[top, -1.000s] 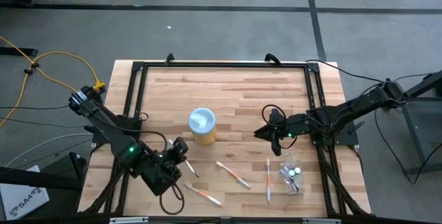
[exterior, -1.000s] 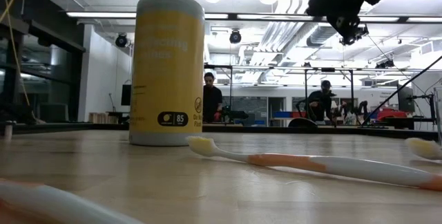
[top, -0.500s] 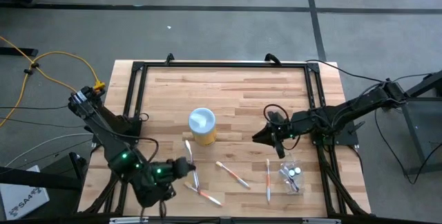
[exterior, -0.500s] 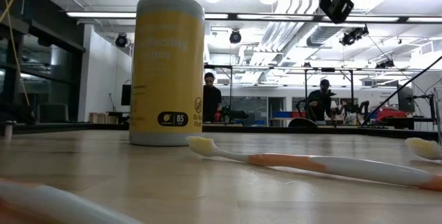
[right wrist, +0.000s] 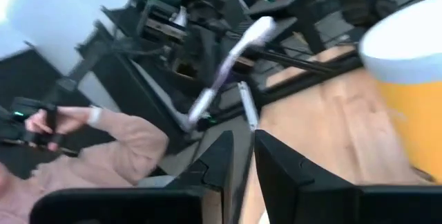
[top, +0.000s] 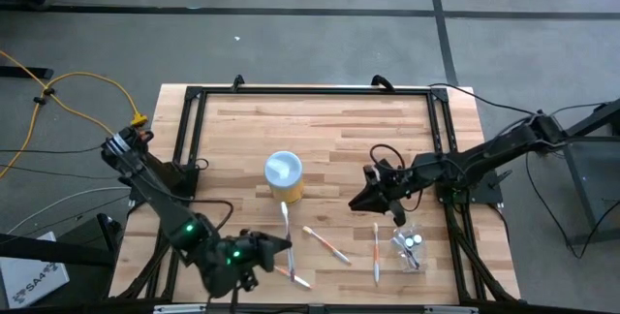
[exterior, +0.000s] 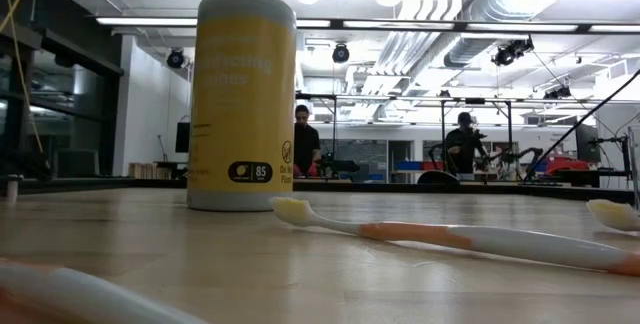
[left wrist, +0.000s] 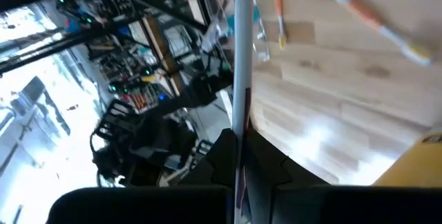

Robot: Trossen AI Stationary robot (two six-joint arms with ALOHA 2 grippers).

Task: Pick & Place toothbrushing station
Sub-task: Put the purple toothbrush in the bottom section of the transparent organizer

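Wood: pale butcher-block table top (top: 329, 130) inside a black metal frame (top: 194, 101).
Left gripper (top: 281, 243): raised above the table's near edge, left of centre; fingers pinched on a thin white toothbrush with a purple streak (top: 286, 219), which points up-table toward the canister. Left wrist view shows the handle (left wrist: 239, 58) running straight out from between the dark fingers (left wrist: 224, 151).
Right gripper (top: 360, 201): hovering right of centre, above the table, fingers close together with a narrow gap; nothing seen between them. In the right wrist view its fingers (right wrist: 221, 155) stand near-parallel.
Canister: yellow cylinder with white lid (top: 284, 176), upright mid-table; large in the low view (exterior: 245, 99).
Loose brushes: orange-and-white toothbrush (top: 325, 243) between the grippers; another (top: 376, 253) just left of the cup; a third (top: 290, 274) at the near edge.
Cup: small clear plastic holder (top: 409, 245), near right corner, teal-capped bottles (top: 413, 240) inside.
Background: two people (exterior: 305, 139) far behind the table; a pink sleeve (right wrist: 103, 155) in the right wrist view.
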